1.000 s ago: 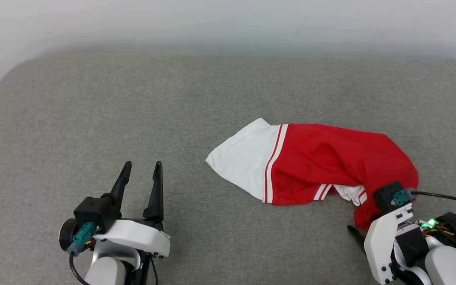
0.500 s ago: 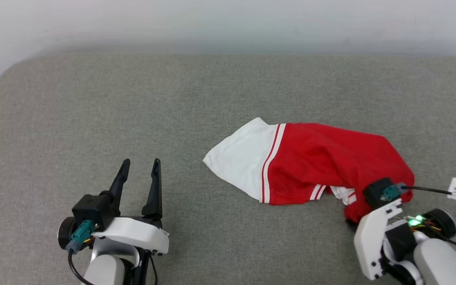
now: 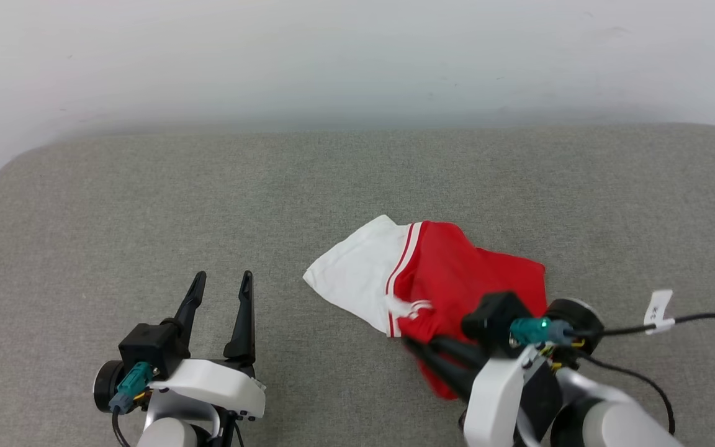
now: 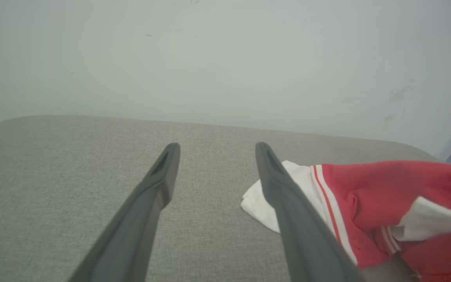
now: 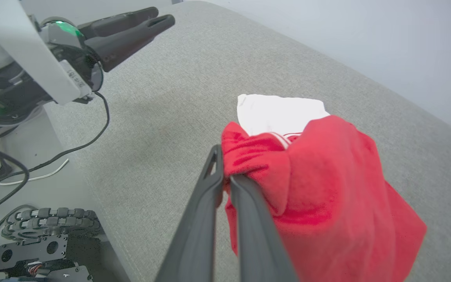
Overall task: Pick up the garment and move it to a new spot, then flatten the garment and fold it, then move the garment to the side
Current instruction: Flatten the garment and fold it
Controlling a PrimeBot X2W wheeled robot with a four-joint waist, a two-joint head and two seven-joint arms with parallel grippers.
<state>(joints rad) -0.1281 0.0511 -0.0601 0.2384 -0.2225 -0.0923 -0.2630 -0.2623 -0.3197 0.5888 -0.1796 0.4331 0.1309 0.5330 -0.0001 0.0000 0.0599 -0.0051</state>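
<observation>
One red fold of the garment (image 3: pixel 457 273) was held in the tightly closed right pincer (image 5: pixel 224 166); it lay bunched on the worktop (image 3: pixel 146 205), long axis directed leftward toward the empty left pincer (image 3: pixel 223 276), spread wide, well apart.

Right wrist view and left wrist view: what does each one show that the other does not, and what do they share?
Right wrist view: the right gripper shut on the garment's red cloth, the left gripper seen from outside, loose cables. Left wrist view: the left gripper's open fingers from behind, scuff marks on the wall. Both: the white sleeve and the grey worktop.
</observation>
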